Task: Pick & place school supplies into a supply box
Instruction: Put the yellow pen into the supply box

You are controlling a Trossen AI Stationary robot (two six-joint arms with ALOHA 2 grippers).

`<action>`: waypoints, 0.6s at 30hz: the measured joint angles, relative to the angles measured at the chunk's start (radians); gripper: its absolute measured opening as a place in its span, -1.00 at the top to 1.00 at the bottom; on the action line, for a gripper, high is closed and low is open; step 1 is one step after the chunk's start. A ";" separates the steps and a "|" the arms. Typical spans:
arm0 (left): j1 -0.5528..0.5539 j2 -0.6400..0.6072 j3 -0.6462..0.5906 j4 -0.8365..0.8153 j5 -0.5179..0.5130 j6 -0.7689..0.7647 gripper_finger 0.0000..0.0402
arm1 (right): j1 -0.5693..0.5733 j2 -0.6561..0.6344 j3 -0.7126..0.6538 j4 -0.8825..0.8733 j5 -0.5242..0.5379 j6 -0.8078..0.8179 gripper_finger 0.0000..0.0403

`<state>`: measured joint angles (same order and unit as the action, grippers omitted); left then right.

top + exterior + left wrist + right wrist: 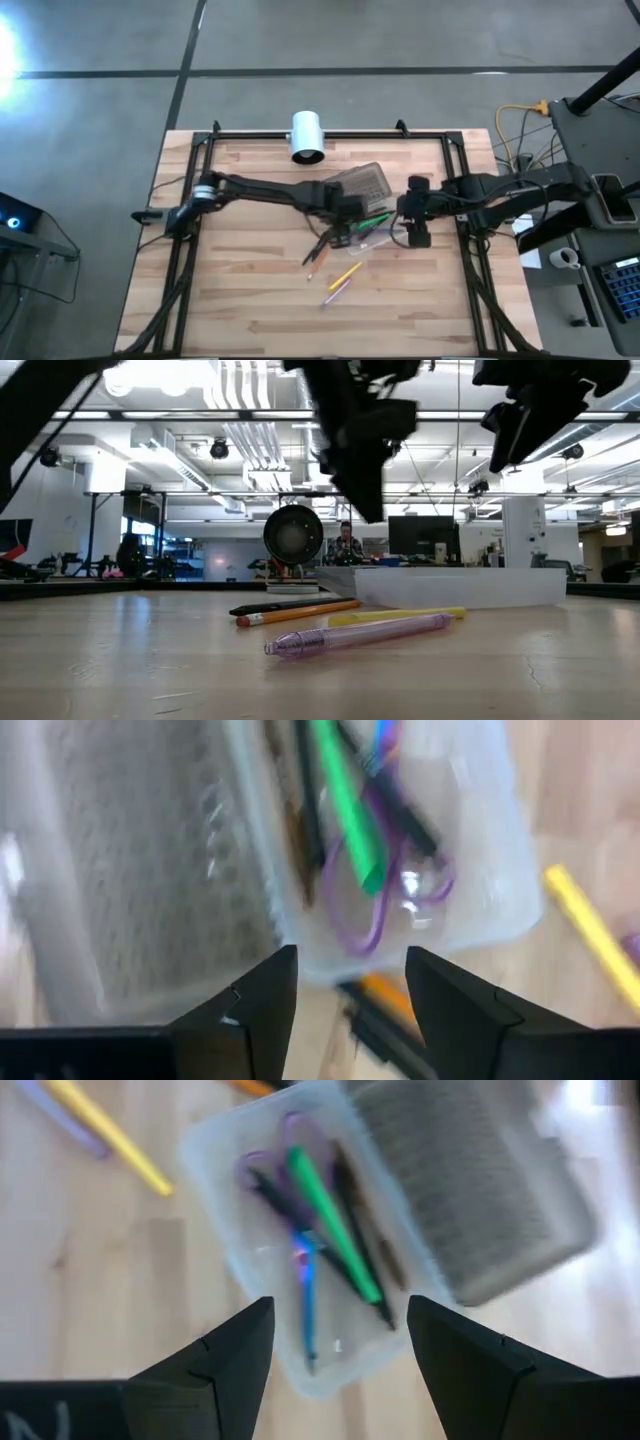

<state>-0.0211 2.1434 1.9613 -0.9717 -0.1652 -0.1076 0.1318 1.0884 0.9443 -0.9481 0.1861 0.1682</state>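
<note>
fingers (440, 1010) spread; three pencils (345, 277) outside box (372, 232).

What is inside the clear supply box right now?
Inside the supply box: purple-handled scissors, a green pen, a dark pencil and a blue item. Anything beneath these is hidden. Both grippers hover open above.

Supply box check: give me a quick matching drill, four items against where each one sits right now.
Items:
1. green pencil
2. purple-handled scissors
3. yellow pencil
4. white cylinder

Places:
A. at the table's far edge
B. on bare wood beside the purple pen
C. in the supply box, handles at one end
D. in the box, lying lengthwise

Pairs: 1-D, 2-C, 3-B, 4-A
</note>
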 joint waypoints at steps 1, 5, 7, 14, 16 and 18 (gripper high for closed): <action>-0.004 -0.050 -0.083 0.041 -0.007 -0.024 0.15 | 0.012 0.012 0.004 0.001 -0.020 0.000 -0.11; -0.030 -0.281 -0.452 0.285 -0.011 -0.152 0.15 | 0.085 0.075 0.020 0.042 -0.076 -0.014 -0.11; -0.045 -0.406 -0.631 0.421 -0.014 -0.238 0.15 | 0.124 0.119 0.029 0.080 -0.089 -0.043 -0.11; -0.064 -0.761 -1.083 0.742 -0.032 -0.444 0.15 | 0.186 0.319 0.083 0.178 -0.206 -0.076 -0.11; -0.066 -0.835 -1.156 0.783 -0.041 -0.470 0.15 | 0.188 0.381 0.113 0.177 -0.225 -0.092 -0.10; -0.071 -0.889 -1.207 0.796 -0.054 -0.490 0.15 | 0.191 0.442 0.150 0.178 -0.241 -0.107 -0.08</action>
<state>-0.0917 1.2548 0.7542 -0.1759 -0.2187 -0.5981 0.3229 1.5303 1.0939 -0.7696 -0.0546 0.0610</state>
